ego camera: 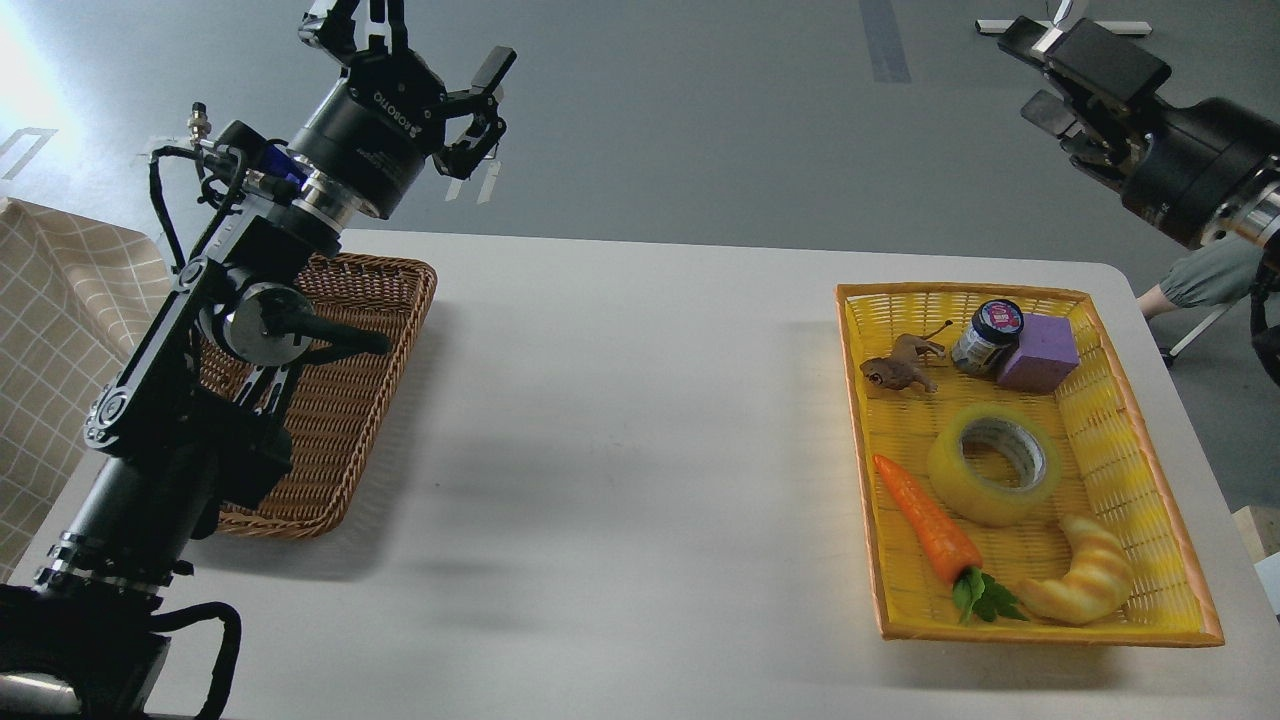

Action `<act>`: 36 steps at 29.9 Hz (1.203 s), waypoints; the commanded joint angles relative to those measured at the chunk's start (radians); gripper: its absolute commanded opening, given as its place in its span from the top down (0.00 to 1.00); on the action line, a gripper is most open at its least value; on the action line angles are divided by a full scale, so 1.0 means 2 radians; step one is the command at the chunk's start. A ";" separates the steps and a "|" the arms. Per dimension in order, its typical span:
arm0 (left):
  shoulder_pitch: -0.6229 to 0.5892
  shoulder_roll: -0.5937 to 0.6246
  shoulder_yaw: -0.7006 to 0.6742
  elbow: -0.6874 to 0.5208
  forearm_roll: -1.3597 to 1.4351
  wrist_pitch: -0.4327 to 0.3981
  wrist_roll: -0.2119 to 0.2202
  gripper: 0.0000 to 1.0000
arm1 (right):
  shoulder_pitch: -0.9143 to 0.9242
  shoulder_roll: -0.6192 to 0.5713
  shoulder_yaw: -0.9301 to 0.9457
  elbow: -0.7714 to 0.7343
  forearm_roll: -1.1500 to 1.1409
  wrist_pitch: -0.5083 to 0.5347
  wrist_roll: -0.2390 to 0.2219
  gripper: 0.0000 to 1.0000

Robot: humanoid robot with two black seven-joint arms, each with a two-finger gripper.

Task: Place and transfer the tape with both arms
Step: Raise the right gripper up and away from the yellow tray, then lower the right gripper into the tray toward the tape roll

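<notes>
Left tool point(425, 50) hangs open and empty above the surface's point(620, 420) far left corner, over a brown basket point(345, 400). Right tool point(1075, 70), past the far right corner, shows spread fingers holding nothing. Tape point(993, 464) lies flat in the yellow basket point(1150, 500) by the right edge, between carrot point(928, 520), croissant point(1085, 585) and jar point(988, 338).
</notes>
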 commanded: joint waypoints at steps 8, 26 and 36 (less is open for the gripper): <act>0.001 0.001 0.002 0.000 0.000 0.000 0.000 0.02 | -0.002 -0.042 -0.008 0.015 -0.023 0.000 -0.044 0.00; 0.004 0.004 0.002 0.000 0.000 0.000 0.000 0.02 | 0.003 -0.055 -0.084 0.019 -0.232 0.000 -0.037 0.00; 0.004 0.007 0.004 0.000 0.000 0.000 0.000 0.02 | -0.037 -0.086 -0.094 0.025 -0.276 0.000 -0.037 0.00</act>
